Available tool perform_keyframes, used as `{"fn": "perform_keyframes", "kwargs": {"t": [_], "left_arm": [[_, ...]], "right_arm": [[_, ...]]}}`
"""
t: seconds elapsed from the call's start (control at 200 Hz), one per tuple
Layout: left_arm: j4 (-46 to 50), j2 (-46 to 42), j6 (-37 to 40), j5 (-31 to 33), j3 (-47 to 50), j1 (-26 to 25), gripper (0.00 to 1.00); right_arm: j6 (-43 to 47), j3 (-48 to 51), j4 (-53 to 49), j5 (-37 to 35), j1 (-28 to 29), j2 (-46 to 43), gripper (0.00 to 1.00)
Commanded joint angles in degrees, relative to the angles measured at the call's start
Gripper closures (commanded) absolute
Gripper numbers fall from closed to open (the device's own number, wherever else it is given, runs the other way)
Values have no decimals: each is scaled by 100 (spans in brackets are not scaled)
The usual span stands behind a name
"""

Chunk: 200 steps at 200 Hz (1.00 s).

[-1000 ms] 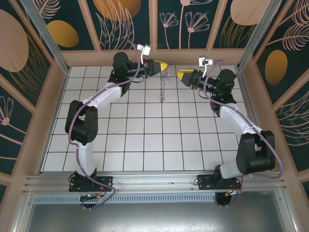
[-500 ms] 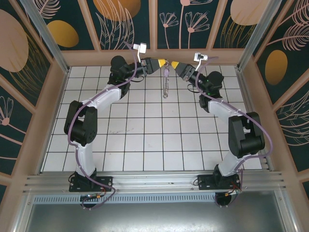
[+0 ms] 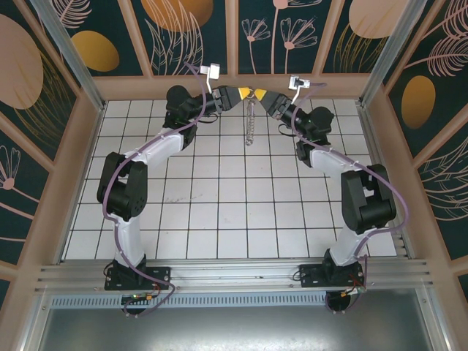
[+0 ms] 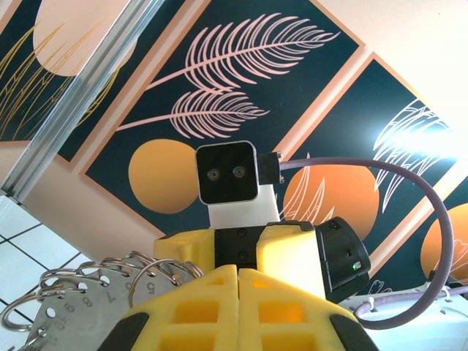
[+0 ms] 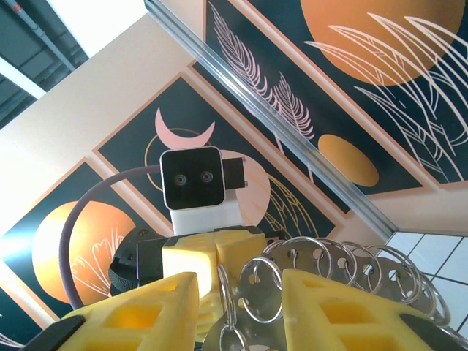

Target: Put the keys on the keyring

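Note:
The keyring (image 3: 251,124), a thin pale disc-like hoop fringed with small wire rings, hangs edge-on above the back of the tiled floor. My left gripper (image 3: 246,93) is shut on its top edge; in the left wrist view the yellow fingers (image 4: 212,292) are pressed together with the keyring (image 4: 88,285) beside them. My right gripper (image 3: 258,95) faces it tip to tip. In the right wrist view the right gripper (image 5: 240,279) is open, its yellow jaws on either side of the keyring's (image 5: 329,270) wire rings, without touching them. The keys are out of view.
The white tiled floor (image 3: 219,197) spreads below both raised arms. The patterned back wall (image 3: 234,36) stands close behind the grippers, with side walls and metal posts (image 3: 69,51) left and right. A metal rail (image 3: 234,274) runs along the near edge.
My right gripper has swung left and up until its jaws straddle the keyring's rings, narrowing slightly. The left gripper has lifted the keyring a little toward the back wall.

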<state>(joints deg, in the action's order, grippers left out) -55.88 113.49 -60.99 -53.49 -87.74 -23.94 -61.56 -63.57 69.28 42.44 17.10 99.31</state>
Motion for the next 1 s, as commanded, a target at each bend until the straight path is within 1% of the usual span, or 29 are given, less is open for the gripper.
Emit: {"fn": "perform_keyframes", "kwargs": {"t": [0.0, 0.06, 0.195, 0.325, 0.44, 0.545, 0.671, 0.706, 0.736, 0.771, 0.816, 0.861, 0.906, 0.996], "left_arm": [[-441, -87, -97, 31, -53, -12, 100], [-441, -82, -97, 32, -54, -14, 100], [-440, -73, -97, 31, -51, -14, 100], [-435, -55, -89, 45, -54, -14, 100], [-442, -38, -92, 48, -52, -10, 100], [-440, -22, -97, 65, -61, -14, 100], [-438, -7, -106, 23, -105, -7, 100], [-358, -20, -42, -7, -139, 2, 87], [-199, -41, 68, -23, -168, 16, 78], [29, -95, 253, -5, -186, 42, 69], [326, -165, 487, 35, -191, 80, 61], [637, -258, 798, 68, -202, 130, 55], [979, -337, 1107, 103, -229, 181, 51], [1760, -422, 1740, 102, -368, 256, 47]], "right_arm": [[-47, -268, 377, 45, 98, 94, 66], [-33, -303, 376, 67, 120, 119, 66], [-23, -331, 343, 81, 148, 139, 70], [-15, -309, 337, 105, 160, 122, 71], [54, -305, 267, 133, 166, 82, 82], [131, -331, 180, 186, 165, 67, 100], [290, -340, -25, 237, 109, 31, 100], [334, -346, -104, 273, 71, 10, 100], [389, -353, -200, 318, 18, -7, 100], [480, -381, -320, 408, -34, -24, 100], [606, -435, -517, 556, -127, -29, 100], [760, -507, -692, 730, -184, -38, 100], [1057, -687, -1123, 1027, -272, -21, 100], [1743, -1052, -2009, 1559, -362, 40, 100]]}}
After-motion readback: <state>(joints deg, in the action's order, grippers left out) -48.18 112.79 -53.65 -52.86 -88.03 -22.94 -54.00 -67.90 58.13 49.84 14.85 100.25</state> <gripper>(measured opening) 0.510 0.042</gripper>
